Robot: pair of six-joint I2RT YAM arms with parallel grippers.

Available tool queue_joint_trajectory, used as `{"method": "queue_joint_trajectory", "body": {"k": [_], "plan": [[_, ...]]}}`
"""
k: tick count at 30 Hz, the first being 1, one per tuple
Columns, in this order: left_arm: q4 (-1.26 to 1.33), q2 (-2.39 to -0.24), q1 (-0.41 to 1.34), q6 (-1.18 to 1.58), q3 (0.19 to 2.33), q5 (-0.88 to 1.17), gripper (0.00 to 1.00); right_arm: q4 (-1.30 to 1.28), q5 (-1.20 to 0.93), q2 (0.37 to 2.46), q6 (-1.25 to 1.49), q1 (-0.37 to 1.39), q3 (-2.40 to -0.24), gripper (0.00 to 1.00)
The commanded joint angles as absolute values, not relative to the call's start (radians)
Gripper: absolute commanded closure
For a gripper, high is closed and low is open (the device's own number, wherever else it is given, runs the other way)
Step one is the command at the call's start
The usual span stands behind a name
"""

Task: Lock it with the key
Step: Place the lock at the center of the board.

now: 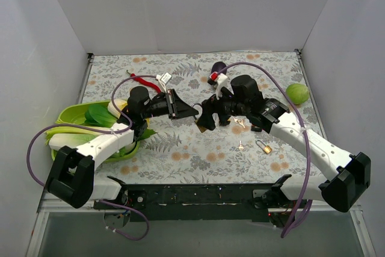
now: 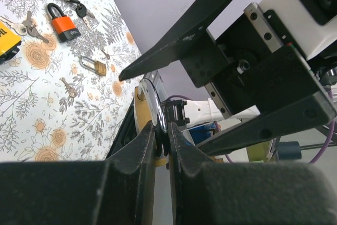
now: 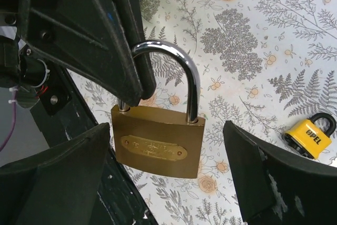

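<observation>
A large brass padlock [image 3: 157,147] with a steel shackle [image 3: 190,72] hangs above the floral mat. My left gripper [image 1: 190,111] is shut on the shackle, seen edge-on between its fingers in the left wrist view [image 2: 152,104]. My right gripper [image 1: 206,118] is open, and its two fingers [image 3: 58,177] stand either side of the padlock body without touching it. Loose keys [image 1: 240,123] lie on the mat to the right, one more key [image 1: 241,145] nearer the front. No key is in either gripper.
A small brass padlock [image 1: 263,146] lies front right. An orange padlock [image 2: 64,27] and a yellow padlock [image 3: 310,136] lie on the mat. A green bowl [image 1: 72,112] of vegetables is at the left and a green fruit [image 1: 297,93] at the right wall.
</observation>
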State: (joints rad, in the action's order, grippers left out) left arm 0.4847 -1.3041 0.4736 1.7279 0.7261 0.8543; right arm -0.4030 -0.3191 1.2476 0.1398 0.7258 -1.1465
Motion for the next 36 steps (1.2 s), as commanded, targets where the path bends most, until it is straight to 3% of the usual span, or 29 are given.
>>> {"method": "queue_joint_trajectory", "body": {"k": [1, 10, 19, 24, 29, 30, 31, 33, 34, 36], "plan": [[0.595, -1.296, 0.476, 1.776, 0.738, 0.842, 1.00, -0.397, -0.298, 1.241, 0.147, 0.744, -1.127, 0.05], [0.569, -1.302, 0.479, 1.786, 0.744, 0.807, 1.00, -0.397, -0.236, 1.259, 0.147, 0.764, -1.137, 0.04], [0.551, -1.315, 0.480, 1.796, 0.750, 0.779, 1.00, -0.391, -0.224, 1.285, 0.163, 0.770, -1.137, 0.09], [0.548, -1.315, 0.486, 1.798, 0.750, 0.775, 1.00, -0.387, -0.225, 1.296, 0.163, 0.772, -1.146, 0.18], [0.537, -1.315, 0.491, 1.812, 0.738, 0.756, 1.00, -0.385, -0.236, 1.295, 0.167, 0.775, -1.137, 0.38], [0.535, -1.316, 0.492, 1.813, 0.735, 0.755, 1.00, -0.385, -0.233, 1.293, 0.167, 0.773, -1.134, 0.44], [0.532, -1.316, 0.492, 1.812, 0.736, 0.753, 1.00, -0.387, -0.230, 1.292, 0.167, 0.775, -1.134, 0.58], [0.520, -1.316, 0.492, 1.804, 0.733, 0.749, 1.00, -0.391, -0.224, 1.292, 0.176, 0.775, -1.135, 0.68], [0.509, -1.315, 0.492, 1.798, 0.735, 0.744, 0.95, -0.402, -0.219, 1.293, 0.181, 0.773, -1.137, 0.80], [0.471, -1.310, 0.492, 1.789, 0.738, 0.732, 0.77, -0.411, -0.196, 1.293, 0.192, 0.772, -1.134, 0.93]]}}
